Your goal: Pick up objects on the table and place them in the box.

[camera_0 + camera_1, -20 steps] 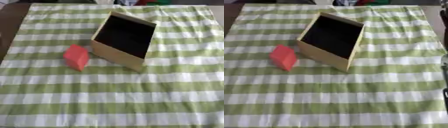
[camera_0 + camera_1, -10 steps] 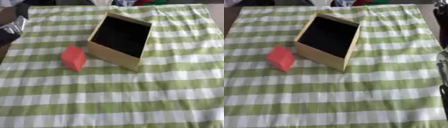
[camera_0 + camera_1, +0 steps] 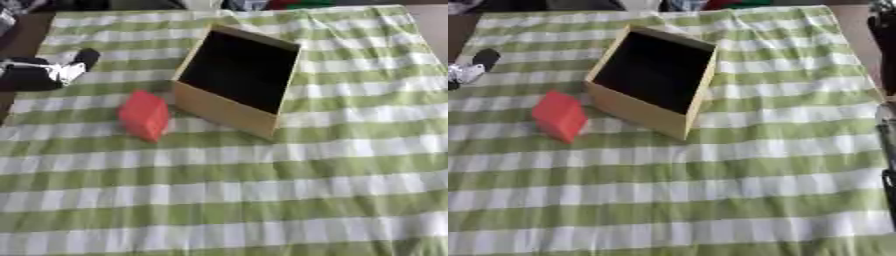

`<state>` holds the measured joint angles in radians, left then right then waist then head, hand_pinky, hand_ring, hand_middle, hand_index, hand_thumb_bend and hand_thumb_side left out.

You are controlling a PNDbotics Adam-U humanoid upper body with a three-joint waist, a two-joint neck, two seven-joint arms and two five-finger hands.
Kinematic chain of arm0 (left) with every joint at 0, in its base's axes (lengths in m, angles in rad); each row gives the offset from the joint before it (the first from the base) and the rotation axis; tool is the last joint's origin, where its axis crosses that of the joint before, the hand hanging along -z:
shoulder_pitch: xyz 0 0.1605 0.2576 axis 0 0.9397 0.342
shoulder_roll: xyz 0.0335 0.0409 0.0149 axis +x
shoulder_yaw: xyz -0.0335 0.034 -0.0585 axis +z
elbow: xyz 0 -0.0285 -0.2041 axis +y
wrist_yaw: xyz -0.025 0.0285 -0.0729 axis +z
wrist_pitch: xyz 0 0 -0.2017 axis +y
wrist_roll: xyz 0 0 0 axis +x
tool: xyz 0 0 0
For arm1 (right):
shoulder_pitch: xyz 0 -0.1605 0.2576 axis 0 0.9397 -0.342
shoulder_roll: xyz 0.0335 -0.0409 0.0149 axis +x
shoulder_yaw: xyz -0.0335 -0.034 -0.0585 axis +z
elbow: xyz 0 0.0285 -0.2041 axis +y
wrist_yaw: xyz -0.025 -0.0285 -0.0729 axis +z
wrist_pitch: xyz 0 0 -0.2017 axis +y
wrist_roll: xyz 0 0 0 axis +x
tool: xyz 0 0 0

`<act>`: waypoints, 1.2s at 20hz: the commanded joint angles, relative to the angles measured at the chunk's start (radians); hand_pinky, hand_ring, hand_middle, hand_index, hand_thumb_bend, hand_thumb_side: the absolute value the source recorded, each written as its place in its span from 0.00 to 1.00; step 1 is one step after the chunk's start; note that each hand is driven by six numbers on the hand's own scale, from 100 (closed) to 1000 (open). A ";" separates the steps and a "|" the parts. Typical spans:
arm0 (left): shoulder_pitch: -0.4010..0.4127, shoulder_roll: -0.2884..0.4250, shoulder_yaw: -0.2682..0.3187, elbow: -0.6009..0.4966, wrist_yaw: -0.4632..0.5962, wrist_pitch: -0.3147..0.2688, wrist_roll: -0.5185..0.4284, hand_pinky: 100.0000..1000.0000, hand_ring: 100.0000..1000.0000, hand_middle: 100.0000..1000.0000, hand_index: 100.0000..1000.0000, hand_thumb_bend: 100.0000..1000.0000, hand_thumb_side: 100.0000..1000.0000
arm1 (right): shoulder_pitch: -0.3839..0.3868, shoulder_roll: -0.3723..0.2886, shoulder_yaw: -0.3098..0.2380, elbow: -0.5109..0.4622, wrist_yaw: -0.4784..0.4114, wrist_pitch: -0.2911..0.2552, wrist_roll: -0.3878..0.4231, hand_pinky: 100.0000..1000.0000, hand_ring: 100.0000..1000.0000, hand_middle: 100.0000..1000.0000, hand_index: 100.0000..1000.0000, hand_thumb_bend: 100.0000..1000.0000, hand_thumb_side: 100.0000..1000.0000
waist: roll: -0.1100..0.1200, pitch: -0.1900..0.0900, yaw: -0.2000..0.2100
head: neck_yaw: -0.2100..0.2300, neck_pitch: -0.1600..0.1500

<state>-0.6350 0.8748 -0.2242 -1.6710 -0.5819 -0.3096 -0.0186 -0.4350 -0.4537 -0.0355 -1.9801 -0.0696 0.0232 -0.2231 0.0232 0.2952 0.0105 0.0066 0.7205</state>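
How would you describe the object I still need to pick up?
Find the open wooden box with the black inside, on the green-and-white checked cloth. Just to its left, apart from its wall, sits a red block, the only red thing on the cloth.

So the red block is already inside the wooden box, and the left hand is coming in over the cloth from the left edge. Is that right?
Not quite. The red block isn't in the wooden box; it sits on the green checked cloth just left of the box, whose dark interior looks empty in the left eye view. The rest holds: the left hand is over the cloth at the left edge.
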 commanded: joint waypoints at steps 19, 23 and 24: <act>-0.229 -0.055 -0.123 0.339 -0.125 -0.251 -0.330 0.88 0.80 0.82 0.97 0.66 0.00 | -0.012 -0.016 0.010 -0.020 -0.008 0.007 0.020 0.88 0.70 0.70 0.86 0.00 0.53 | 0.009 -0.027 -0.003 | 0.043 0.004; -0.268 -0.098 -0.153 0.430 -0.069 -0.211 -0.387 0.92 0.80 0.81 0.98 0.68 0.03 | -0.012 -0.014 0.012 -0.020 -0.010 0.009 0.023 0.88 0.70 0.70 0.86 0.00 0.54 | 0.009 -0.028 -0.003 | 0.046 0.003; -0.277 -0.105 -0.158 0.449 -0.056 -0.208 -0.401 0.93 0.80 0.82 0.98 0.69 0.05 | -0.011 -0.014 0.013 -0.020 -0.010 0.010 0.023 0.88 0.70 0.70 0.86 0.00 0.54 | 0.008 -0.028 -0.002 | 0.046 0.003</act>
<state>-0.8893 0.7575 -0.3825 -1.2383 -0.6571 -0.5242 -0.4024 -0.4388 -0.4533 -0.0211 -1.9801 -0.0729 0.0349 -0.2029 0.0317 0.2907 0.0078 0.0499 0.7269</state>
